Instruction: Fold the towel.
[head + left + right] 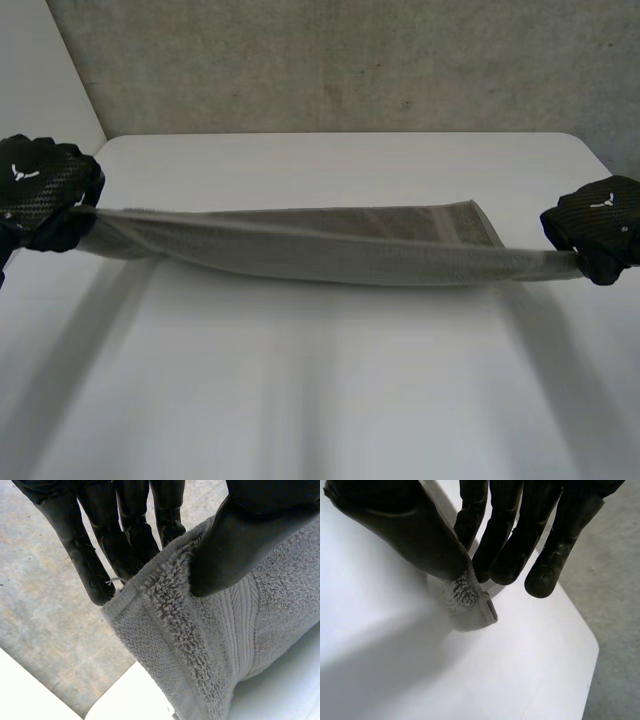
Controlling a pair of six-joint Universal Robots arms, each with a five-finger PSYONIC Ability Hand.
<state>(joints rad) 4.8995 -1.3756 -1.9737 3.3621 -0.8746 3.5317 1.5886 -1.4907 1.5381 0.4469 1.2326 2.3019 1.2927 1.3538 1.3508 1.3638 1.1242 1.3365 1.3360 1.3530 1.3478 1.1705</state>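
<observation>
A grey towel (320, 245) hangs stretched between my two hands above the white table (320, 390), sagging a little in the middle. My left hand (45, 190) pinches its left end; in the left wrist view the thumb (240, 545) presses the towel's corner (200, 650) against the fingers (95, 565). At the other end my right hand (600, 228) holds the towel; in the right wrist view its thumb (405, 530) and fingers (515, 555) pinch a small corner of the towel (470, 605).
A grey concrete wall (350, 60) rises behind the table's far edge. Grey floor (620, 605) lies beyond the table's right edge, and a white panel stands off its left side.
</observation>
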